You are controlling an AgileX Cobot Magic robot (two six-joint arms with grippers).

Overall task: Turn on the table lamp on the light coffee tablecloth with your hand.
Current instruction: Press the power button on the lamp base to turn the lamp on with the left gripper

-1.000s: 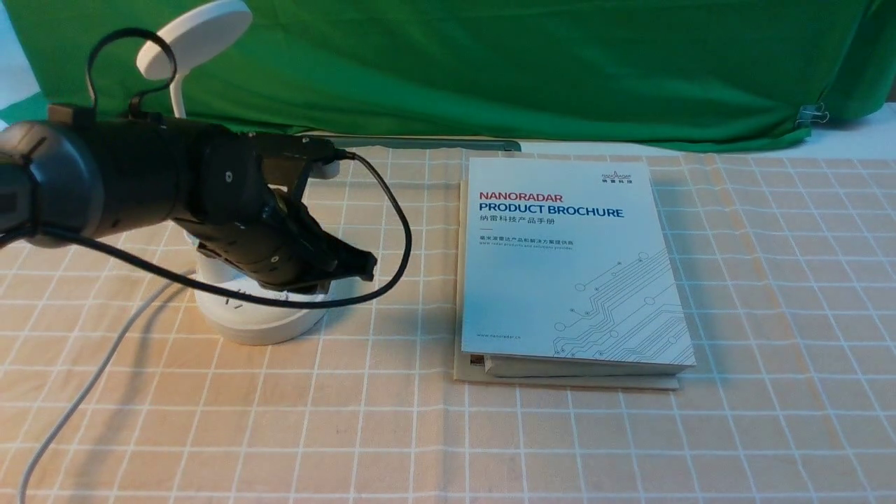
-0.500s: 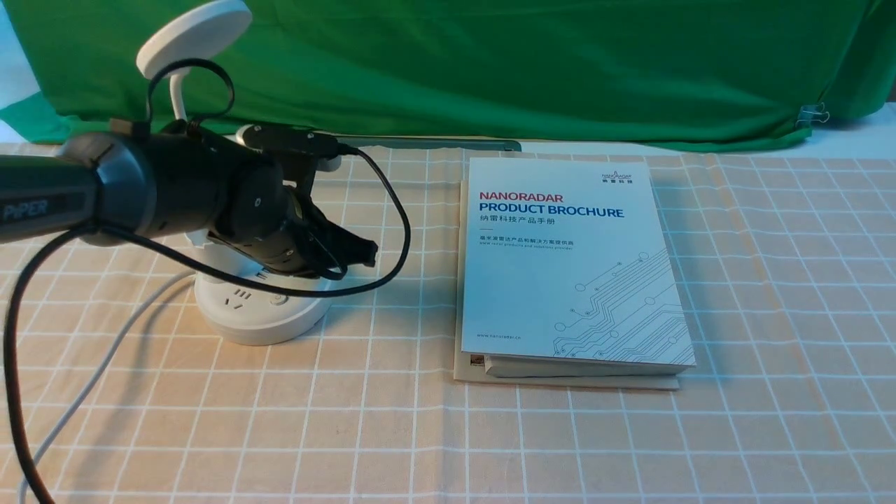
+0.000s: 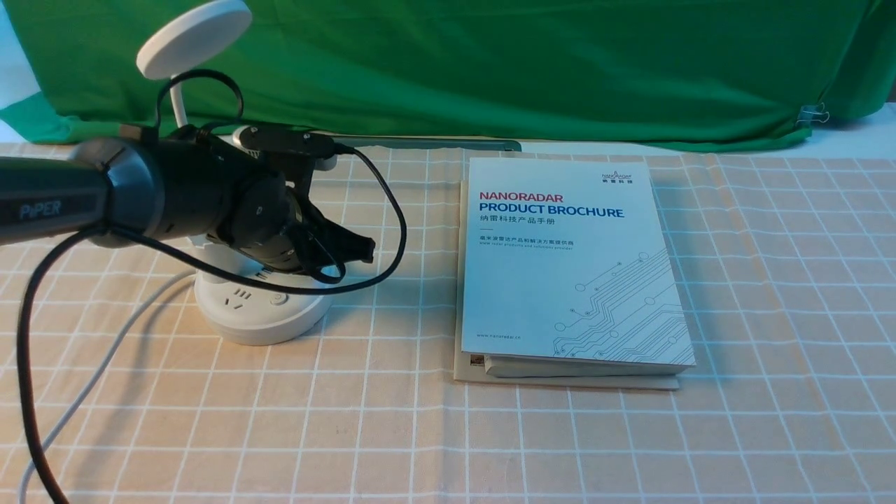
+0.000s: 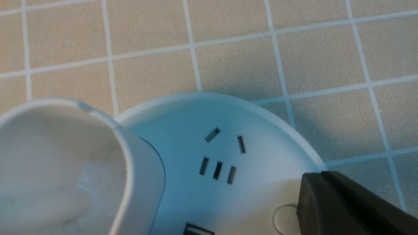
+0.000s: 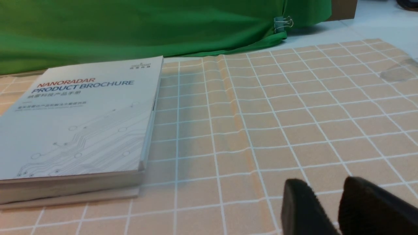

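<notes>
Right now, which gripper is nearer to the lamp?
Left. The left gripper is over the lamp base, by its round button. The right gripper is far off, low over the cloth on the other side of the brochure.

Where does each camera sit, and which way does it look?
Front view: between the arms, facing forward at the table lamp and brochure on the light coffee tablecloth; shows the left arm.
Left wrist view: on that wrist, looking down on the lamp's base; shows the left fingers.
Right wrist view: on that wrist, facing the brochure and green backdrop; shows the right fingers.
Front shares the lamp with left wrist, brochure with right.
</notes>
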